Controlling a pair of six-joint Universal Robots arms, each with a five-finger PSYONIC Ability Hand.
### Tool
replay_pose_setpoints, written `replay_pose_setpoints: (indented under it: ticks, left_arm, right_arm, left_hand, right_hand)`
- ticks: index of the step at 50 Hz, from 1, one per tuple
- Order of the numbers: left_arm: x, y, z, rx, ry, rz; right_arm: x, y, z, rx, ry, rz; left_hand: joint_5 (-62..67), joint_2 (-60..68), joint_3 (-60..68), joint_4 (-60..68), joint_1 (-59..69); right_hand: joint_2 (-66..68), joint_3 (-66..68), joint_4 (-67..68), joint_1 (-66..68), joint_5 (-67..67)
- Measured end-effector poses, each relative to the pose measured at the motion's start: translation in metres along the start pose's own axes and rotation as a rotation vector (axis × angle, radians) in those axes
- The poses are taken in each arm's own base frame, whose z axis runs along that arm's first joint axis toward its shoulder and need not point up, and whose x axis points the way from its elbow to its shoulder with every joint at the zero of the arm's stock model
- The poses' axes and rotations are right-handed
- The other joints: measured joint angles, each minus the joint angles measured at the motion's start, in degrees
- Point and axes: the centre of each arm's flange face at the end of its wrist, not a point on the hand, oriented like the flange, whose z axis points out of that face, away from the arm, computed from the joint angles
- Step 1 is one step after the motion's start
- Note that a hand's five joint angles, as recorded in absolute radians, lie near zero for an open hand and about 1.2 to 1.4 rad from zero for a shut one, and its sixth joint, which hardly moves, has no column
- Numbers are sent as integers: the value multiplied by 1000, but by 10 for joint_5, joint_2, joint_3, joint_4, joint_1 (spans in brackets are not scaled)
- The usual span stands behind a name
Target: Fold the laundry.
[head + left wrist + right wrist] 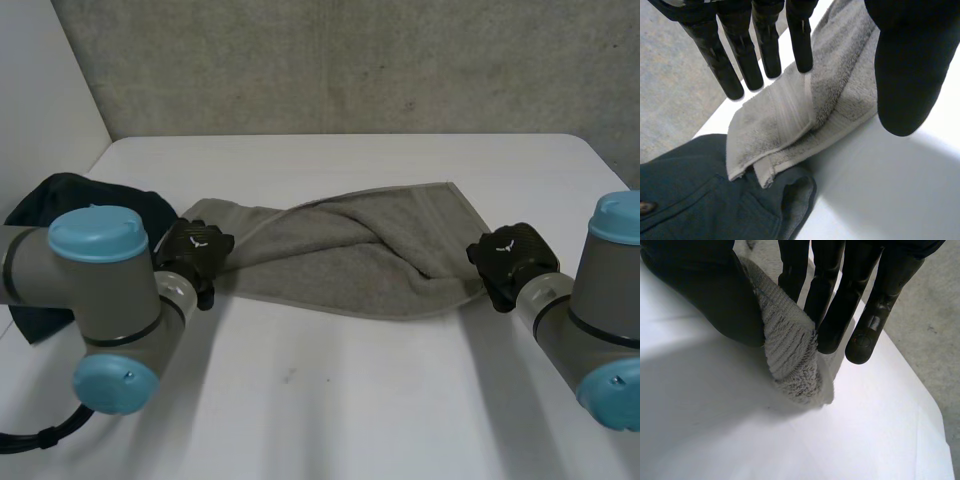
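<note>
A grey-green towel (350,250) lies across the white table (340,400), twisted in its middle. My left hand (195,248) is at the towel's left end. In the left wrist view the hand (747,65) is open, fingers straight and thumb spread apart; the towel's (840,95) doubled-over corner lies on the table just under the fingertips. My right hand (512,255) is at the towel's right end. In the right wrist view that hand (840,305) pinches a bunched corner of the towel (790,350) between thumb and fingers, close above the table.
A dark blue-green garment (55,205) lies heaped at the table's left edge, behind my left arm. Its edge (700,195) touches the towel's left corner. A grey wall rises behind the table, and bare table lies in front of the towel.
</note>
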Motion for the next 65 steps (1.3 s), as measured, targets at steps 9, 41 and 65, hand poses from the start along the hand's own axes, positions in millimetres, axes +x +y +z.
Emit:
replay_pose_setpoints:
  ticks: [9,41,65]
  left_arm:
    - [-23,-24,-36,69,-43,-20]
    - [4,5,-33,14,141,-268]
    - [6,17,9,-26,79,-289]
  right_arm:
    - [11,-11,-26,48,17,22]
    - [49,-141,-114,390,4,178]
    - [67,-170,-137,444,83,192]
  left_hand:
    - [-94,-94,-95,-93,-83]
    - [-74,-83,-94,-76,-81]
    - [400,412,406,418,390]
  right_hand:
    - [0,0,0,0,0]
    - [0,0,0,0,0]
    - [0,0,0,0,0]
